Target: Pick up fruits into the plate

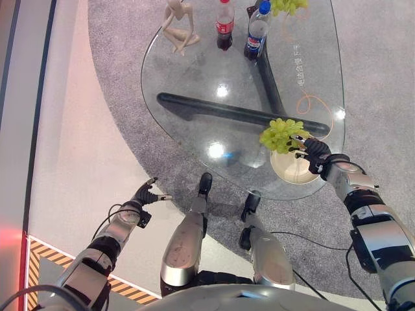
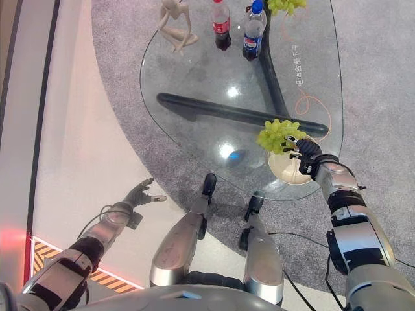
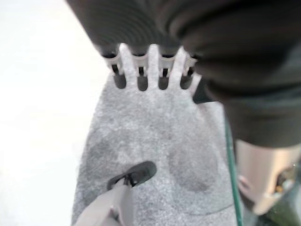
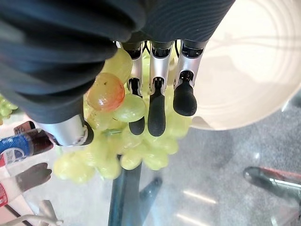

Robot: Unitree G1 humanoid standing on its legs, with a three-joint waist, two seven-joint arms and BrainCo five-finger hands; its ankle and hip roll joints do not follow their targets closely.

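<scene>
A bunch of green grapes (image 1: 280, 133) hangs at the far rim of the cream plate (image 1: 288, 170), near the glass table's front right edge. My right hand (image 1: 312, 154) is shut on the bunch. In the right wrist view its fingers (image 4: 156, 108) curl into the grapes (image 4: 141, 146), and one reddish grape sits by the thumb. There the plate (image 4: 254, 70) lies mostly beside the bunch, not under it. My left hand (image 1: 146, 193) is held above table height left of the table, with its fingers (image 3: 141, 75) spread open and holding nothing.
A second green grape bunch (image 1: 288, 6) lies at the table's far end. Near it stand a cola bottle (image 1: 224, 24), a blue-labelled bottle (image 1: 257, 31) and a beige figurine (image 1: 178, 26). The glass top (image 1: 194, 78) rests on a dark frame over grey carpet.
</scene>
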